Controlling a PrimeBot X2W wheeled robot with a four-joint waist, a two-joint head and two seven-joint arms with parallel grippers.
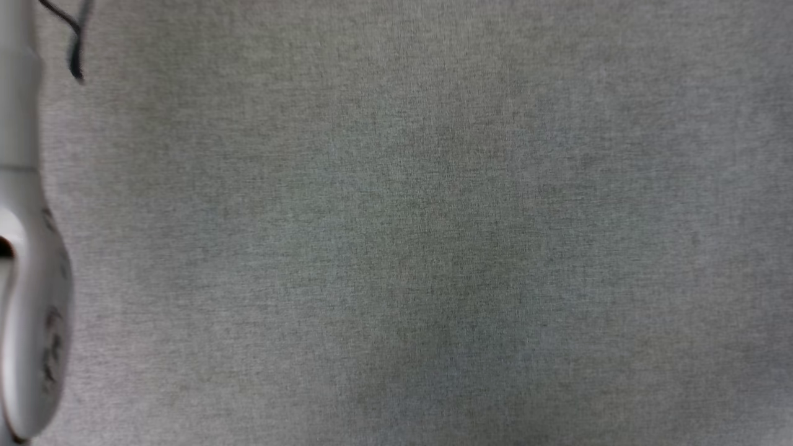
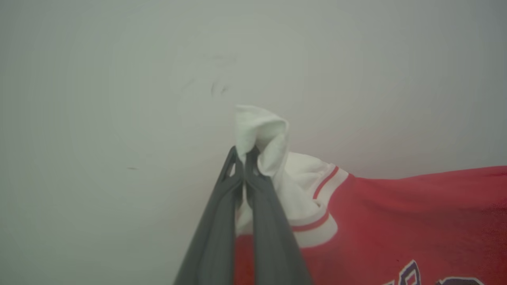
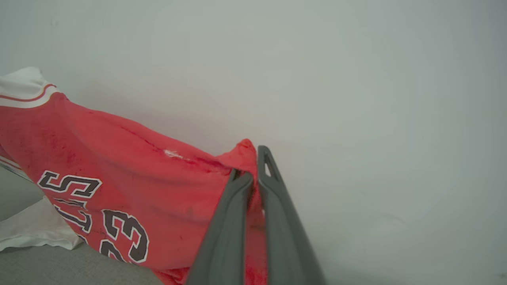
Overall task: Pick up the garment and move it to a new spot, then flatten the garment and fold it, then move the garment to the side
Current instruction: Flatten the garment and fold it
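The left hand point(image 2: 242, 152) is pressed together on a bunched fold of the white sleeve point(image 2: 261, 126). Its two long dark fingers point(image 2: 214, 229) meet at the tips, with cloth puffing out above them in the middle of the left wrist view. The right hand point(image 3: 255, 164) is likewise pinched shut, on a red edge of the garment point(image 3: 119, 158) that peaks just left of its fingertips at the centre of the right wrist view.

The garment hangs held by both hands. In the left wrist view its red body fills the lower right, next to the sleeve's striped trim point(image 2: 317, 225), a red band on white. A scrap of dark lettering shows at the bottom edge.

The right wrist view shows more of the print point(image 3: 119, 233): black, white-outlined letters and "23", lying slanted at the lower left. Below it, another white part of the garment point(image 3: 31, 229) lies on the grey desk point(image 3: 59, 265) in the bottom left corner. A plain pale backdrop point(image 3: 356, 99) stands behind the cloth.

The head view looks down on the desk alone, a grey, finely woven, matte cloth surface. A smooth pale forearm point(image 1: 31, 310) runs down the left edge of that frame, and a thin dark cable point(image 1: 74, 43) loops at the upper left.

The jersey fabric looks soft and slightly fuzzy, and it creases toward each grip.
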